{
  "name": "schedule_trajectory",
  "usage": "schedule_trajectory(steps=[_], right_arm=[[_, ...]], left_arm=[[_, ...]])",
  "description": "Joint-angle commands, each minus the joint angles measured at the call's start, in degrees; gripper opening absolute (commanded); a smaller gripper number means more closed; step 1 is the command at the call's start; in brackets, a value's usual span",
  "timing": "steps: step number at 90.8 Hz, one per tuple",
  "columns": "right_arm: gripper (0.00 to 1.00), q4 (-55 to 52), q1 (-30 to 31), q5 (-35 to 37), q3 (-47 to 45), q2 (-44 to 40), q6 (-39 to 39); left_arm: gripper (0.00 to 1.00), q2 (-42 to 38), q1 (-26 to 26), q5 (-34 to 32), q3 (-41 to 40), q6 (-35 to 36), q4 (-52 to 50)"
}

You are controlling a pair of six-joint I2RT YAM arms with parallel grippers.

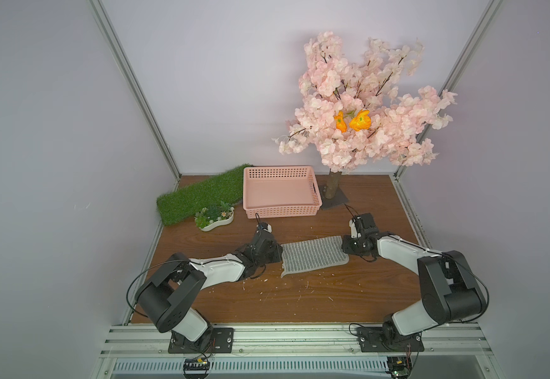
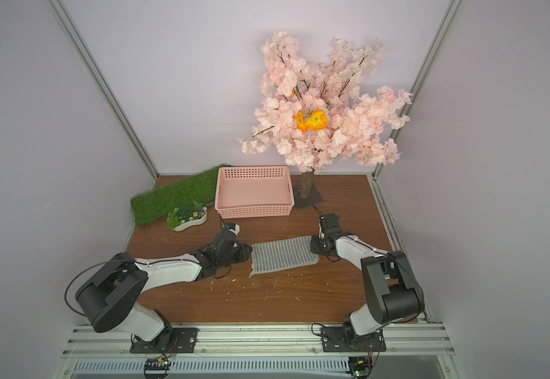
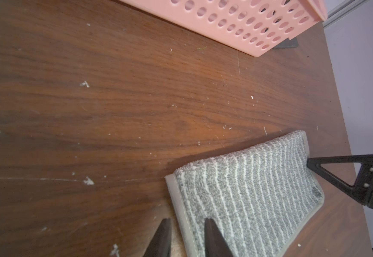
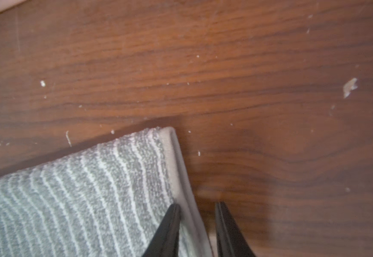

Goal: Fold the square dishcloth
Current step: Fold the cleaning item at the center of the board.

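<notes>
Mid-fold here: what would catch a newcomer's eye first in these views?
The big pink blossom tree at the back right stands out first, with orange flowers in it. Next comes the striped grey cloth, lying folded into a strip mid-table. The left hand and right hand each straddle an end hem, jaws apart.

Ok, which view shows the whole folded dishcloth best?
Both top views: in a top view the dishcloth shows almost whole, a striped strip on the table. The left wrist view cuts off one end at the frame edge; the right wrist view shows only one corner with its hem.
</notes>
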Motion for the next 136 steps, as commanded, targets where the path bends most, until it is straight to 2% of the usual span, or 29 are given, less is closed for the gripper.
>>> schedule_trajectory(steps=[1, 20, 46, 76, 88, 115, 136], right_arm=[[0.29, -1.6, 0.1, 0.3, -0.6, 0.5, -0.7], [0.26, -5.4, 1.2, 3.6, -0.9, 1.0, -0.3], [0.25, -8.1, 3.8, 4.4, -0.4, -1.5, 0.9], [0.24, -8.7, 5.6, 5.5, -0.5, 0.2, 2.1], [0.2, -7.9, 6.6, 5.2, -1.4, 2.0, 2.7], [0.0, -5.9, 7.7, 4.8, -2.3, 4.6, 3.6], [0.0, -10.0, 9.1, 9.6, 3.9, 1.7, 4.1]], left_arm=[[0.29, -0.8, -0.6, -0.7, -0.3, -0.4, -0.9], [0.28, -1.2, -0.6, -0.8, -0.6, -0.8, -1.4], [0.28, -3.2, -0.6, -2.2, -0.7, -0.8, -4.2], [0.28, -3.0, -0.6, -2.3, -1.1, -0.9, -5.3], [0.28, -2.0, -0.6, -2.4, -1.4, -1.3, -5.2], [0.28, -0.5, -0.6, -2.9, -2.1, -2.0, -5.3], [0.28, 1.3, -0.6, -2.0, -2.1, -2.3, -4.3]])
